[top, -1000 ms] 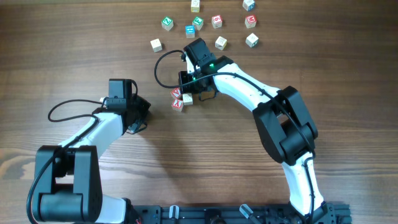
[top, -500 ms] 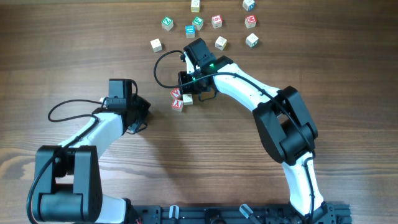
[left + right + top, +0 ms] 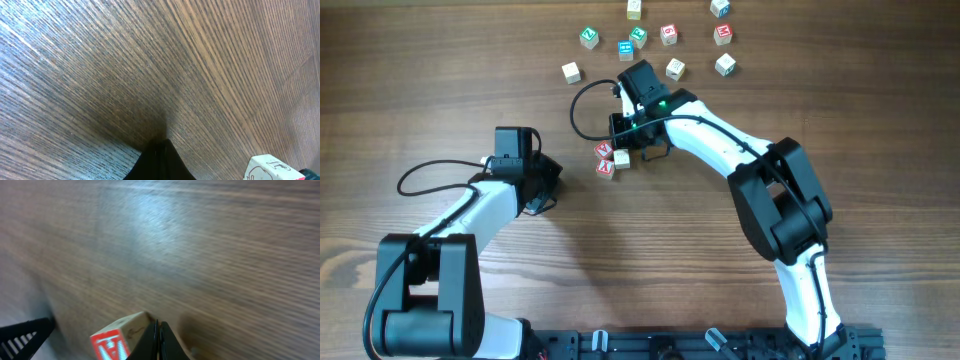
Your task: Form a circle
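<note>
1. Your circle (image 3: 611,158) is no ring. It is three tiny wooden letter cubes packed tight together, two printed red and one pale, and it lies right at the tips of your right gripper (image 3: 624,147).
2. From the right wrist, one red-printed cube (image 3: 119,340) of that group sits just left of the fingertips. Its corner looks to be against them, though you cannot be sure of contact. The other two cubes are outside that view.
3. The right gripper's jaws are pressed together into one thin blade, with nothing between them.
4. Your left gripper (image 3: 550,176) hangs well apart from the group. From the left wrist, a pale cube face with a red mark (image 3: 272,170) shows at the lower right corner, off to the right of the jaws and clear of them.
5. The left jaws are closed to a single point and hold nothing. Only bare wood lies ahead of their tips.
6. The loose cubes (image 3: 668,35), about ten in mixed colours, are spread out behind the right gripper's wrist, on the side away from its fingertips and well apart from the tight group.
7. Everything rests on the dark, wood-grained table (image 3: 440,60).
</note>
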Tool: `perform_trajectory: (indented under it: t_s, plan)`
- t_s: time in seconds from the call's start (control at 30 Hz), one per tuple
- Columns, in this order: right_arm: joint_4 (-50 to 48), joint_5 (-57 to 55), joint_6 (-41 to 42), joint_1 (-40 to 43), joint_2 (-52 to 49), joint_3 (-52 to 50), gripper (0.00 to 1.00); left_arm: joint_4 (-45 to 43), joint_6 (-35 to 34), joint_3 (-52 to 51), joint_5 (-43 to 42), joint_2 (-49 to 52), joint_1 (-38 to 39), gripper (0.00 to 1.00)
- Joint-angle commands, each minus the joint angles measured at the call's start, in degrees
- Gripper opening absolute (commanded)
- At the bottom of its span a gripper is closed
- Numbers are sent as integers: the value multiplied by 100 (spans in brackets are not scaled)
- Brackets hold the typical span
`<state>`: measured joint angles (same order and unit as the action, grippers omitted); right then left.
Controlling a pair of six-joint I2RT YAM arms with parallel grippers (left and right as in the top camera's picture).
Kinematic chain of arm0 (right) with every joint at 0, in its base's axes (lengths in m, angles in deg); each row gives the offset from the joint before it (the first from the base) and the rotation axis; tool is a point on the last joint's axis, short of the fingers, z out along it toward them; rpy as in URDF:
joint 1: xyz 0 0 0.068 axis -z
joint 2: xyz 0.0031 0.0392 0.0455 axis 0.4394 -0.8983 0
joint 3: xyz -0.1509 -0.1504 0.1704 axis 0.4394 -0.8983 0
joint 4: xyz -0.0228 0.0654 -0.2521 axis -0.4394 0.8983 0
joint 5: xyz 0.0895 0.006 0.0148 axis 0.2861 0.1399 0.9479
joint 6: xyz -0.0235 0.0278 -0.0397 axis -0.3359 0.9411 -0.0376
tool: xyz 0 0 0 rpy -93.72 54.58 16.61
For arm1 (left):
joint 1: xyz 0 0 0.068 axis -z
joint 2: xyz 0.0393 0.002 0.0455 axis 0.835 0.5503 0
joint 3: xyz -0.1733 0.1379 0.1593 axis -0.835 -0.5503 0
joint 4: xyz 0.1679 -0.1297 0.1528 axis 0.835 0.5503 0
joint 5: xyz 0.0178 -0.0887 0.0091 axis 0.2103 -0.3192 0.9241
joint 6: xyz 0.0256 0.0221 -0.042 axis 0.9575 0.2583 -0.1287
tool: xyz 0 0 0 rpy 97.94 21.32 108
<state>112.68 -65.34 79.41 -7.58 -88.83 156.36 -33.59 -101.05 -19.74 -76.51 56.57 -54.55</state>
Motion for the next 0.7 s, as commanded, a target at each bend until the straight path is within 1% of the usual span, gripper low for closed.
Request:
perform_trajectory:
  t_s: [0.0,0.1,0.17,0.37,0.47,0.57,0.67]
  plan:
    - [-13,-205,98,175,-85,94,5,221,114,-201,328,195,-74,4]
    - [-13,-310,203,319,-85,94,5,136,111,-201,203,195,-74,4]
    - [-4,-356,332,413,-85,94,5,-103,111,-201,-44,195,-74,4]
    - [98,-632,608,610,-85,94,5,-1384,109,-201,-1362,195,-68,4]
    - [96,-706,601,610,-85,94,5,-1497,116,-201,-1659,195,-70,4]
    - [140,-802,588,610,-85,94,5,-1510,122,-201,-1674,149,-70,4]
    - [153,-896,610,610,-87,94,5,-1620,662,-201,-1805,-251,70,4]
